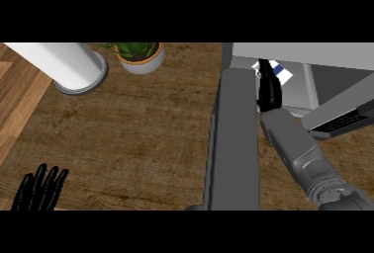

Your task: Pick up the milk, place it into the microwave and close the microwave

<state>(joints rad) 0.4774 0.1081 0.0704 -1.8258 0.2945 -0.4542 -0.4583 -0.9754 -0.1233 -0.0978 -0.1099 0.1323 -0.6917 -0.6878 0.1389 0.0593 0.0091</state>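
Note:
The microwave (310, 53) stands at the upper right, and its grey door (234, 138) swings open toward me. My right forearm reaches past the door into the cavity. Inside, my right hand (268, 93) is curled on the milk (282, 74), a white carton with a blue patch that is mostly hidden behind the fingers. Whether the carton rests on the cavity floor cannot be told. At the lower left edge of the view my left hand (42, 190) rests open with its fingers up, far from the microwave.
A white cylinder on a grey base (67, 64) stands at the upper left, with a potted plant (140, 55) beside it. The microwave's dark keypad panel (342, 121) juts out at the right. Brown wooden counter (131, 133) spreads left of the door.

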